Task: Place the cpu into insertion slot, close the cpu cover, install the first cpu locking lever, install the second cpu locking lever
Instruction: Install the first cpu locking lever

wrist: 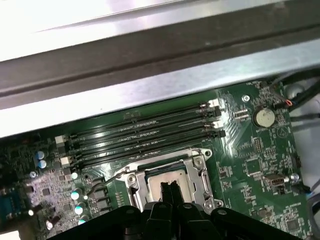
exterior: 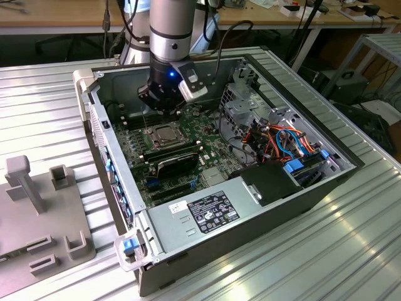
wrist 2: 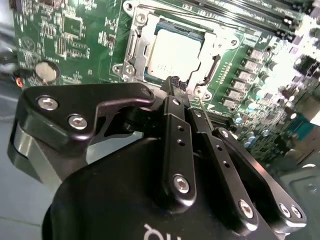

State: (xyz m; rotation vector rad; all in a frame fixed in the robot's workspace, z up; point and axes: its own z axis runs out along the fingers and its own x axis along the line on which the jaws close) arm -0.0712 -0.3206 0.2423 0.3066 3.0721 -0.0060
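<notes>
We saw the cpu (wrist 2: pixel 175 52) seated in the insertion slot (wrist 2: pixel 131 42), just beneath the gripper (wrist 2: pixel 175 84). Its jaws were pressed together, empty.

An opened computer case (exterior: pixel 341 166) is laid flat on the tabletop (exterior: pixel 351 251), and a motherboard (exterior: pixel 128 150) is mounted on its floor. The cpu (wrist 2: pixel 175 50) is seated in the insertion slot (wrist 2: pixel 123 67), with the cpu cover (wrist 2: pixel 212 47) laid down around it (the chip is seen through the window). Memory slots (wrist: pixel 145 132) are ranged just beside the insertion slot, between it and the case wall. In the exterior view a power-supply box (exterior: pixel 200 213) is set at the near end. A drive cage (exterior: pixel 241 100) and cables (exterior: pixel 288 141) are placed toward the exterior view's right. The gripper (exterior: pixel 156 110) is positioned above the insertion slot. A fixture tray (exterior: pixel 37 213) is set on the tabletop at the exterior view's left.
</notes>
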